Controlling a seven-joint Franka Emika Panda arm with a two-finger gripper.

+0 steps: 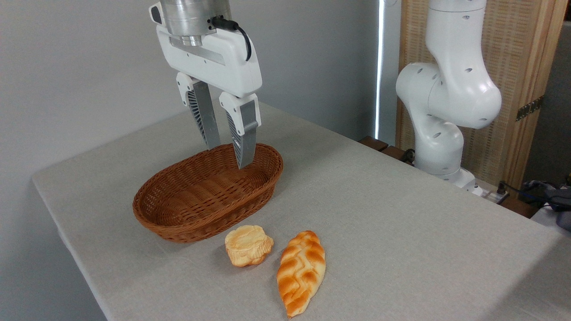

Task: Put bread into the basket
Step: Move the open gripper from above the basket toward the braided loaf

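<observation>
The bread [301, 270], a long braided golden-orange loaf, lies flat on the grey tablecloth near the front edge. Up and to its left stands the basket [178, 209], an oval reddish-brown wicker one with nothing inside. My gripper [229, 156] hangs over the basket's far end, fingers pointing down and open with nothing between them. It is well apart from the loaf, up and to the left of it.
A small pale round pastry [248, 244] sits between the basket and the loaf, close to both. The arm's white base [441, 133] rises at the table's far right. The table's left edge [80, 267] drops off just left of the basket.
</observation>
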